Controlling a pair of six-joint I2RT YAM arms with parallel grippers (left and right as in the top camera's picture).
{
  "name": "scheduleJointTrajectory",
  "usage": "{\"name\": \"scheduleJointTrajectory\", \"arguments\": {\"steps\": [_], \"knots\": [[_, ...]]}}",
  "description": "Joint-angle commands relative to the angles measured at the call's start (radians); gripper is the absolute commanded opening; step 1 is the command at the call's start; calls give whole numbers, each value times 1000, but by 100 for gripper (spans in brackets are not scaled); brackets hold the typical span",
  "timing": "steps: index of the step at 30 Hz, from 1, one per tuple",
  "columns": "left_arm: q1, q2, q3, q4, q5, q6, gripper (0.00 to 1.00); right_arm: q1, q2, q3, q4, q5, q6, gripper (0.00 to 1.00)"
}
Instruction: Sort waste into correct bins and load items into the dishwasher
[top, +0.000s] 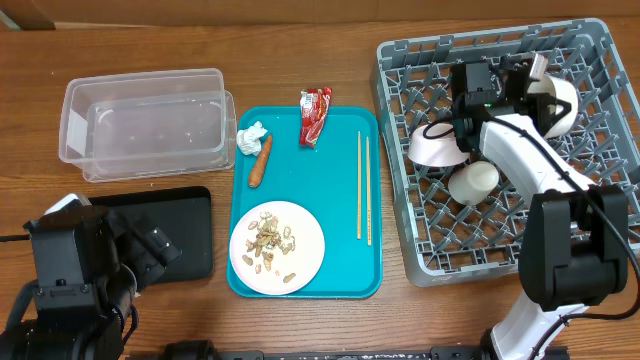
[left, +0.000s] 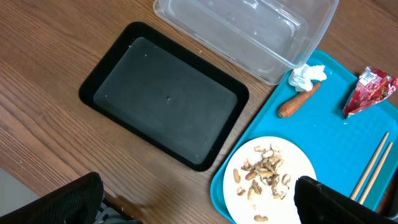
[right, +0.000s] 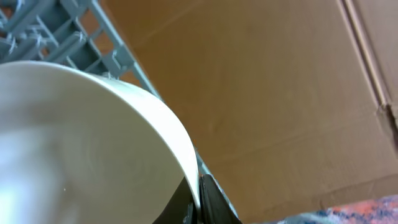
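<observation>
Over the worktop (top: 300, 50), the right tool (top: 532, 88) is seen deep in the grey dish rack (top: 600, 210), closed on a white bowl (top: 556, 104). A pink bowl (top: 435, 147) and a cream cup (top: 473, 181) are already lodged beside it, so loading is judged partly done. On the teal tray (top: 340, 275), though, the plate (top: 308, 262) of peanut shells (top: 272, 245), the chopsticks (top: 363, 185), the carrot (top: 260, 160), the tissue (top: 250, 135) and the red wrapper (top: 315, 115) are untouched, and nothing is held by the clear bin (top: 145, 120) or the black bin (top: 185, 225).

From the left wrist, the left tool (left: 198, 186) is shown spread wide and empty, held above the black bin and the plate.

From the right wrist, the white bowl is seen pinched at its rim between the fingers (right: 217, 208), with dish rack bars behind. Waste sorting, plate and chopsticks are all judged outstanding.
</observation>
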Motion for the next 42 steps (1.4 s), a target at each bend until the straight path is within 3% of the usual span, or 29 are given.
{"name": "scheduleJointTrajectory", "arguments": {"steps": [1,20,23,25,26,29,35,42], "knots": [[6,2,13,2,-21,-10,100,-6,8,-5,43,47,-107,4],[5,2,13,2,-21,-10,100,-13,37,-7,7,57,-107,7],[5,2,13,2,-21,-10,100,27,37,-7,-7,36,-107,24],[5,2,13,2,-21,-10,100,64,37,-7,-41,-9,-107,58],[5,2,13,2,-21,-10,100,84,37,-7,-53,-27,-106,68],[5,2,13,2,-21,-10,100,152,37,-6,-68,-41,-106,84],[5,2,13,2,-21,-10,100,248,-13,18,-69,-17,-98,91],[5,2,13,2,-21,-10,100,327,-207,76,-68,-41,-98,95]]}}
